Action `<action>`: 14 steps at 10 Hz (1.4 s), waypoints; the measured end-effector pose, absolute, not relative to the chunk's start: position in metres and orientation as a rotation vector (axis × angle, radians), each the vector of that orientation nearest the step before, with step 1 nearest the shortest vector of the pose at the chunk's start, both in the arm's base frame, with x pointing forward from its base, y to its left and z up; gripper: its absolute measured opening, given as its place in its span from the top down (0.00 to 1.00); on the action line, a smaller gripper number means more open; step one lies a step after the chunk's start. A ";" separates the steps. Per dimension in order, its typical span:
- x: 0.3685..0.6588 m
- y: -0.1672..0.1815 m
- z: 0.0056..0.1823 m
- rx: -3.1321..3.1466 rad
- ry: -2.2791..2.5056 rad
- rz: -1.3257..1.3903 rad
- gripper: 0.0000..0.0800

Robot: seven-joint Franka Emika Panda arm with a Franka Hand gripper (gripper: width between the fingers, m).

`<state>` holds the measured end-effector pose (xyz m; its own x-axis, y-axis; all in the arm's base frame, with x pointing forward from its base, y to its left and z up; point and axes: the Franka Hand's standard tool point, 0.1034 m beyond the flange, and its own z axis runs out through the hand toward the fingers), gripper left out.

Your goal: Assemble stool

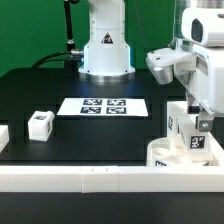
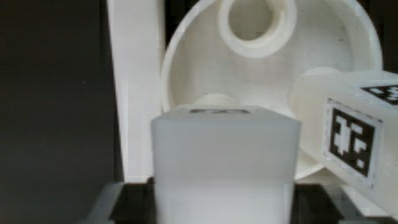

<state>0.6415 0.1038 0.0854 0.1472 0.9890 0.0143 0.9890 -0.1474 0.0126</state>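
Note:
The round white seat [image 1: 163,154] lies at the exterior view's right, against the front rail. In the wrist view its disc [image 2: 199,60] shows an open socket [image 2: 260,28]. My gripper [image 1: 203,124] is above the seat and shut on a white leg [image 1: 197,142], held upright. In the wrist view this leg [image 2: 222,150] fills the space between the dark fingers [image 2: 130,203] of my gripper [image 2: 222,208]. A second tagged leg [image 1: 177,120] stands on the seat beside it [image 2: 356,130]. A third leg [image 1: 40,123] lies loose at the left.
The marker board [image 1: 103,105] lies mid-table in front of the robot base [image 1: 105,50]. A long white rail [image 1: 90,180] runs along the front edge and shows beside the seat in the wrist view [image 2: 134,60]. A white piece [image 1: 3,136] sits at the left edge.

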 end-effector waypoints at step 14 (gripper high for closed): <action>0.632 0.112 0.083 3.145 -0.717 0.049 0.58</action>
<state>0.6318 0.1124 0.0834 0.9009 -0.4338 0.0108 -0.4313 -0.8979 -0.0885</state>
